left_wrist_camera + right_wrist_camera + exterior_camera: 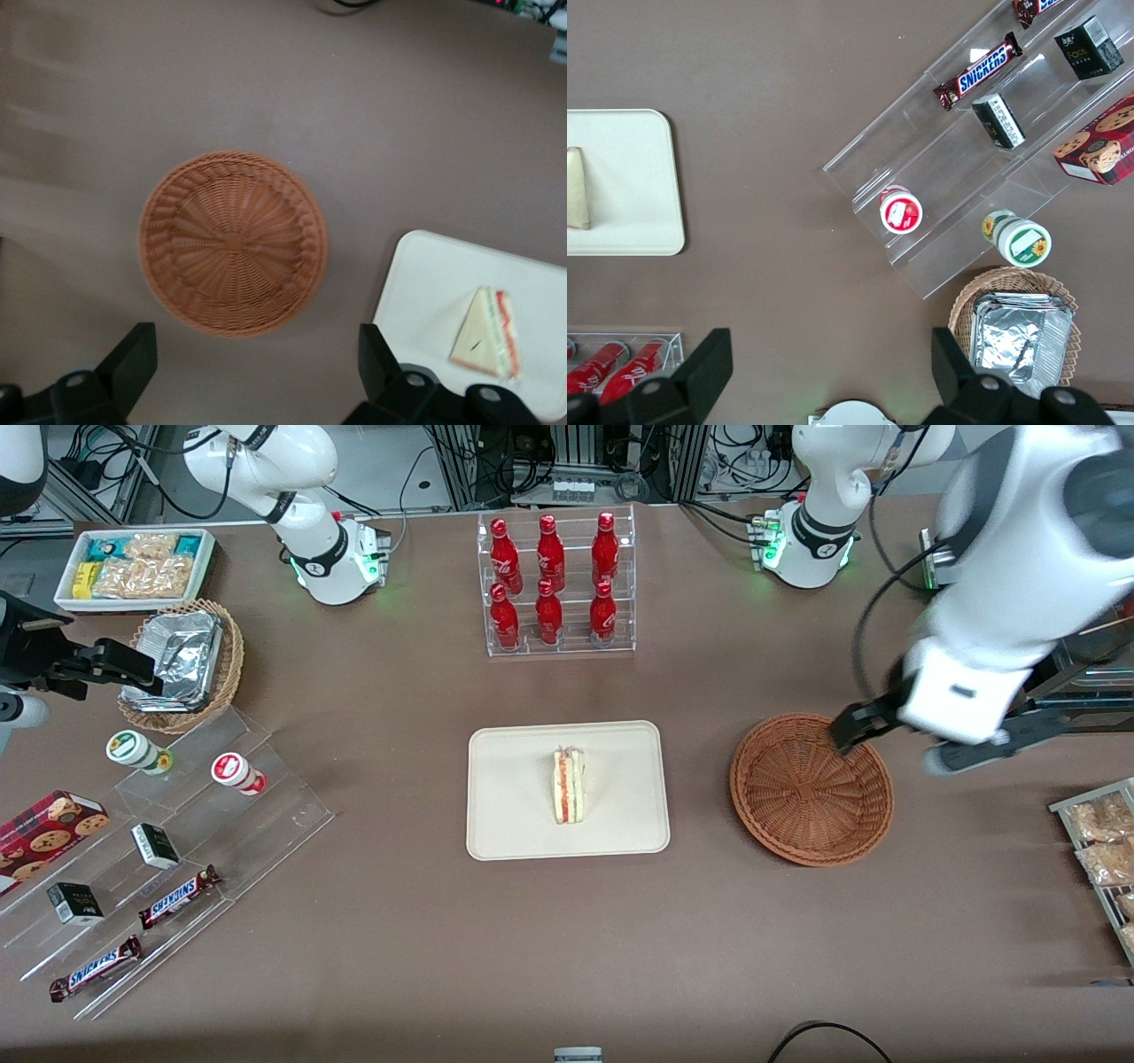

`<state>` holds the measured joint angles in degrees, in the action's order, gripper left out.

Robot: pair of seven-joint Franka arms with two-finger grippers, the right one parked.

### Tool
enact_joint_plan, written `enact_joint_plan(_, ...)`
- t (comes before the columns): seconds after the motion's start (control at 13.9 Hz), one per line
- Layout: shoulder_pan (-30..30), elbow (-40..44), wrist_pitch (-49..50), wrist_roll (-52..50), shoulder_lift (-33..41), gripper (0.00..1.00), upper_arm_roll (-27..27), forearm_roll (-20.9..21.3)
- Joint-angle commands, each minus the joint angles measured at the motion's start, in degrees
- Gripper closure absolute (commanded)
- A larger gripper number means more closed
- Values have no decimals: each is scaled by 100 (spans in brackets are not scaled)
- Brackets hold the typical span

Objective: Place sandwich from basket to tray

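The sandwich (568,785) (487,335) (576,190), a white bread wedge with red-orange and green layers, lies near the middle of the cream-white tray (514,815) (425,283) (629,177). The round reddish-brown wicker basket (811,788) (232,243) stands beside the tray toward the working arm's end, with nothing in it. My left gripper (890,746) (255,367) hangs high above the basket's rim on the side away from the tray. It is open, its black fingers (133,361) spread wide with nothing between them.
A clear rack of red bottles (556,584) stands farther from the front camera than the tray. Toward the parked arm's end are a foil-lined wicker basket (182,664), a white snack bin (133,567) and acrylic steps with candy bars (177,895). Snack packets (1103,850) lie at the working arm's end.
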<state>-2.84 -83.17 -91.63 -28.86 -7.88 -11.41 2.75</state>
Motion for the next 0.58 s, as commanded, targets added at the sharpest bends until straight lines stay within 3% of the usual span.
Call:
enact_joint_plan(0.0,520,-261,425,1290,426,0,-55,-291)
enact_joint_plan(0.14,749,-427,646,2258,689,0,-37,-362)
enact_joint_plan(0.29,926,-918,612,2595,1119,0,-37,-371)
enact_joint_plan(0.36,891,-1068,611,2692,1261,0,41,-380)
enact_joint_plan(0.51,315,-1175,559,2772,1359,0,732,-380)
